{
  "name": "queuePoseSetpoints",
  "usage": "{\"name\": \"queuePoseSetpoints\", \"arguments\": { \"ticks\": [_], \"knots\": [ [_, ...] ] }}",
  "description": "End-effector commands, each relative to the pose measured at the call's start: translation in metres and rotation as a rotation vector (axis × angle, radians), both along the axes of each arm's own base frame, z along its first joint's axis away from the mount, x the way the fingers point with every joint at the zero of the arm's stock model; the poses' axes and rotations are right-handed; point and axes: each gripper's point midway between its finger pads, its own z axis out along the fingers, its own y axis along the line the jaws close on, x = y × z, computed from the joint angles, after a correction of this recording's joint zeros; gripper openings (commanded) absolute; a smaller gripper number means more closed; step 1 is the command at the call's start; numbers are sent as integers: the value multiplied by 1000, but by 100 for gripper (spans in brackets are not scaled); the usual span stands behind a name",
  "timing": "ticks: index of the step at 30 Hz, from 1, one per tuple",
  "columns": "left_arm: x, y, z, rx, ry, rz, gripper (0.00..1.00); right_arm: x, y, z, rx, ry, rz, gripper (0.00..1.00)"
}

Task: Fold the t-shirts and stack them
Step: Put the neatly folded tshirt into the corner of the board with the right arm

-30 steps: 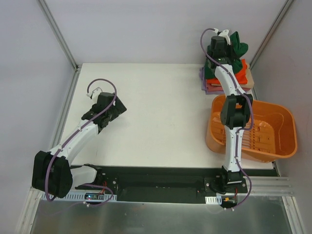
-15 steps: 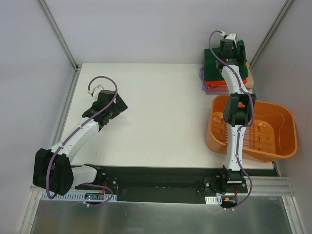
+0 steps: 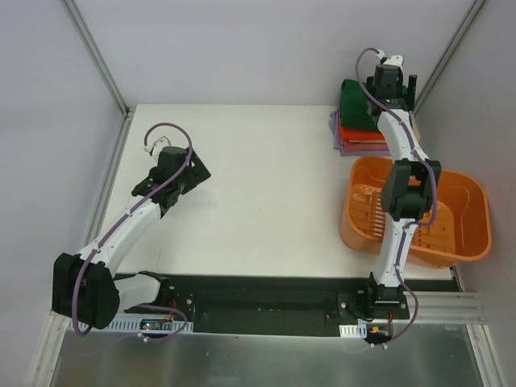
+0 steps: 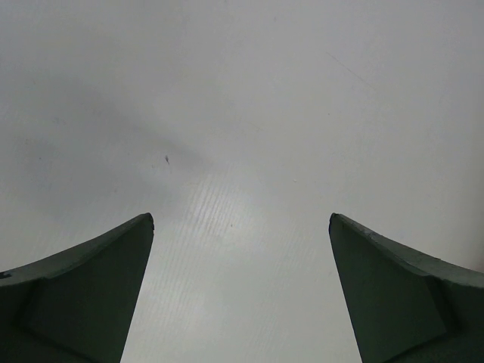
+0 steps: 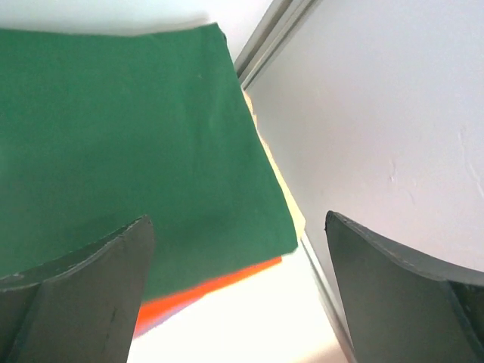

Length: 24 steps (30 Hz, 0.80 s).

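Right fingers (image 5: pixel 76 302) apart, hanging above the right edge of the green shirt (image 5: pixel 128 128), top of the stack at upper right of the desk (image 3: pixel 242 161); orange shirt (image 5: pixel 204 291) under it. Right arm stretched over the basket (image 3: pixel 455 218). Left fingers (image 4: pixel 76 302) apart, well above the desk, mid-left.

I see a dark green shirt (image 5: pixel 128 151) in one plain colour, and a bright orange shirt (image 5: pixel 204 291) and a lavender shirt (image 3: pixel 337 137) that are also unpatterned. The basket (image 3: pixel 476 205) is orange with a slatted floor, and the table (image 3: pixel 258 177) is plain white.
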Motion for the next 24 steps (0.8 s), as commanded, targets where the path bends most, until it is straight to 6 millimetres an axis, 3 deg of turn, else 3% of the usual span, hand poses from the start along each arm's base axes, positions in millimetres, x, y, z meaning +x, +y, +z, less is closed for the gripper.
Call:
{"name": "queuePoseSetpoints", "arguments": {
  "ticks": [1,6,9,11,13,17,20,24],
  "knots": [
    [-8,5,25,7,-71,-31,99,-48,39,83,246,-226,107,96],
    [-25,11,37,14,-119,-39,99,-112,112,61,471,-172,293,96],
    [-34,6,39,14,-137,-101,99,-158,155,52,498,-148,355,96],
    [-37,3,39,18,-142,-143,99,-186,195,40,495,-122,465,96],
    [-41,0,37,17,-137,-166,99,-209,213,35,524,-148,490,96],
    [-44,4,27,21,-122,-150,99,-250,227,3,616,-140,474,96],
    [-47,9,20,42,-113,-136,99,-277,247,-14,673,-106,581,96],
    [-47,16,17,65,-115,-103,99,-299,237,-36,699,-61,522,96]
  ]
}}
